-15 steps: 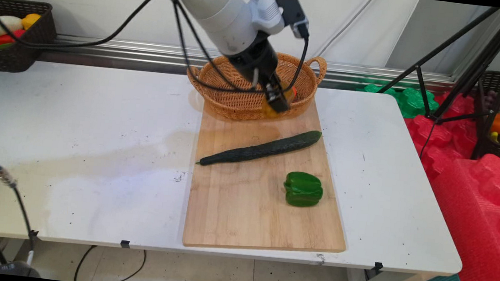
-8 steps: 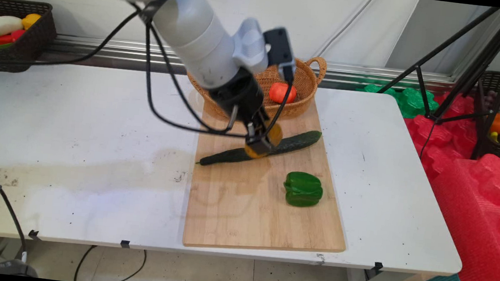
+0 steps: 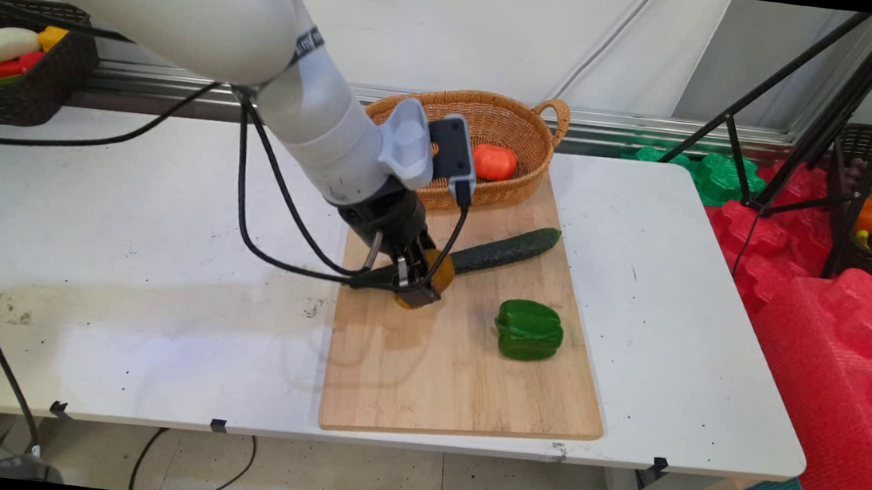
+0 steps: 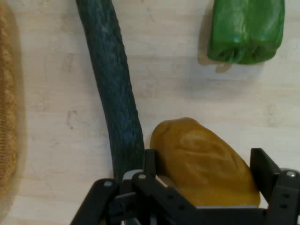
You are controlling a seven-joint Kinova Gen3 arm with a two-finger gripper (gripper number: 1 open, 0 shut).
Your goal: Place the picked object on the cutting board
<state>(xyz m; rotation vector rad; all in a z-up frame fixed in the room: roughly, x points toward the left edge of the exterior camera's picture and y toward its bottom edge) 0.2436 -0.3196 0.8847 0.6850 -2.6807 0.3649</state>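
Since a second ago my gripper (image 3: 417,291) has carried the yellow-brown potato-shaped lump (image 4: 204,161) out of the woven wicker basket (image 3: 517,189) — clenched on it, low over the wooden cutting board (image 3: 455,375), just beside the long dark-green cucumber (image 3: 503,250); not released yet.

Taking the wooden cutting board (image 3: 457,359) as the landmark, there is one such board. On it lie one dark green cucumber (image 3: 507,250) and one green bell pepper (image 3: 528,330), and over its left part one yellow-brown potato-like piece (image 4: 206,161) sits between the fingers of the one black gripper (image 3: 417,291). At the board's far end stands one wicker basket (image 3: 531,130) with one red tomato (image 3: 494,162) inside. Far off to either side stand two dark baskets of mixed produce, one left (image 3: 43,83) and one right (image 3: 863,254).
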